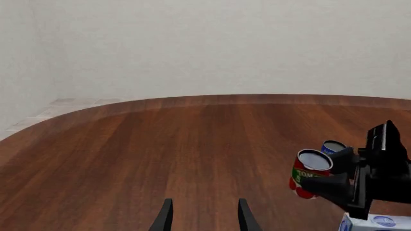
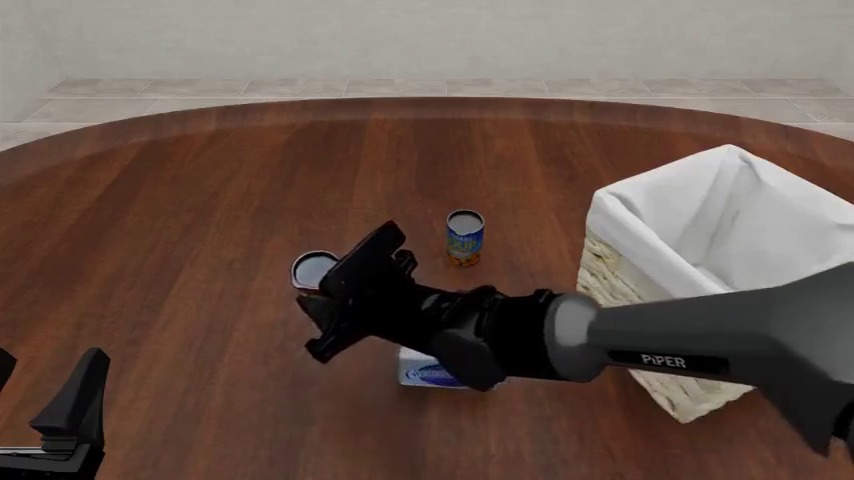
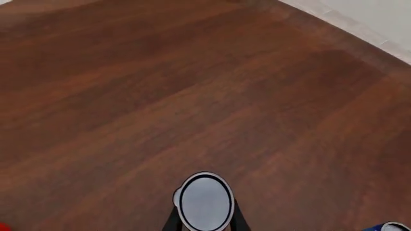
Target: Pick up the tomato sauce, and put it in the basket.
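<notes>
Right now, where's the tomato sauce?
Front view: the tomato sauce is held left of centre above the table, between the right hand's fingers, left of the blue-and-orange can.

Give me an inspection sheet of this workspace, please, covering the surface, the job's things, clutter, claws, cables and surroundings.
Surface: dark wooden table, rounded far edge.
Job's things: tomato sauce tilted between the right claw's fingers; basket on the right side, white lining, no contents visible.
Clutter: blue-and-orange can upright behind the arm; blue-white box partly hidden under the right arm.
Claws: right claw around the sauce can; left claw open, nothing between its fingers.
Cables: nothing seen.
Surroundings: pale wall, tiled floor.
</notes>
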